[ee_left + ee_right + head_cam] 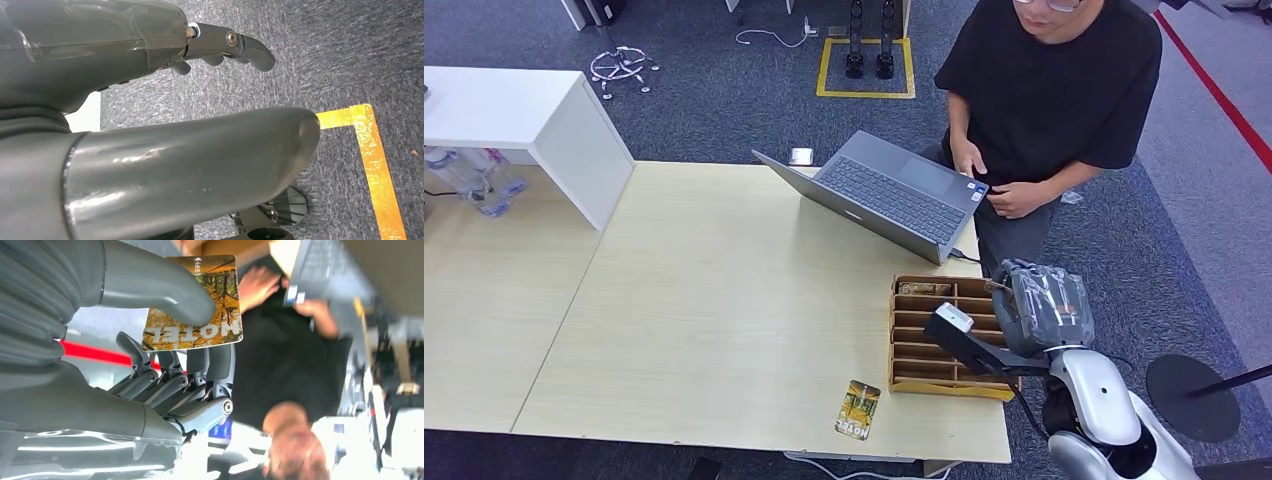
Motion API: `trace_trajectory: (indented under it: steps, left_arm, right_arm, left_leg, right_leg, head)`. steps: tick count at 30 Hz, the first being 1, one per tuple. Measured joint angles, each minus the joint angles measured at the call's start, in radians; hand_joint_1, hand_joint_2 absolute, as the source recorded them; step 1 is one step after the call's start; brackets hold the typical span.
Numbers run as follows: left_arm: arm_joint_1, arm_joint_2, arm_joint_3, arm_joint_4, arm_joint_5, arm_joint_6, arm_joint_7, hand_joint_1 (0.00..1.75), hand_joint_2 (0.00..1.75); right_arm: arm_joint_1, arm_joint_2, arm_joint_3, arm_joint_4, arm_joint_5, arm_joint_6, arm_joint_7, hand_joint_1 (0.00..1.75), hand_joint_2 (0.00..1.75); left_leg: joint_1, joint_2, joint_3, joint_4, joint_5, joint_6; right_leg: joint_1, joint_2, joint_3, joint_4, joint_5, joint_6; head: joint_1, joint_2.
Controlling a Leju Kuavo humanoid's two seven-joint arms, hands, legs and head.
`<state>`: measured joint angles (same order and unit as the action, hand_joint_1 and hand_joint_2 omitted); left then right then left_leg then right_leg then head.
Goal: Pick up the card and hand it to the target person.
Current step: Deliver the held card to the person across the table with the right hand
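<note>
The card (pixel 195 307) is a thin rectangle printed with yellow autumn trees and the word HOTEL in white capitals along one short end. In the right wrist view it is pinched between the thick grey thumb and the darker fingers (pixel 212 362) of the right robot hand (pixel 175 340), its printed face toward the camera and held flat. The person (pixel 1049 95) in a black T-shirt sits at the right end of the surface (pixel 724 300), both hands at a laptop.

A robot test lab in an office is showing here: grey carpet (pixel 724 90) is carrying yellow floor tape (pixel 865 94), and a person (pixel 1044 100) is working at a laptop (pixel 879 195).
</note>
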<state>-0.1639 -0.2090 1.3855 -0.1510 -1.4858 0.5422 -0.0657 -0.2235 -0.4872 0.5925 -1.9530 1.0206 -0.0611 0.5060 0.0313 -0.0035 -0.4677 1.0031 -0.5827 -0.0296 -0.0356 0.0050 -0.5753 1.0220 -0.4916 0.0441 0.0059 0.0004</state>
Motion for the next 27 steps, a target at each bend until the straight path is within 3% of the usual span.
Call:
trace_trajectory:
  steps: [16, 27]
  left_arm:
    - [0.0, 0.0, -0.016, 0.0, -0.01, -0.016, -0.009, 0.0, 0.0]
    - [0.0, 0.0, -0.031, 0.0, -0.012, -0.021, -0.016, 0.0, 0.0]
  right_arm:
    - [-0.003, -0.043, -0.219, -0.001, 0.022, -0.155, -0.06, 1.45, 1.75]
    - [0.003, -0.047, -0.266, 0.131, 0.028, -0.181, -0.098, 1.45, 1.75]
  left_leg:
    - [0.0, 0.0, 0.0, 0.0, 0.0, 0.0]
    - [0.0, 0.0, 0.0, 0.0, 0.0, 0.0]
  right_leg:
    - [0.0, 0.0, 0.0, 0.0, 0.0, 0.0]
    - [0.0, 0.0, 0.0, 0.0, 0.0, 0.0]
  head:
    - [0.0, 0.0]
    - [0.0, 0.0]
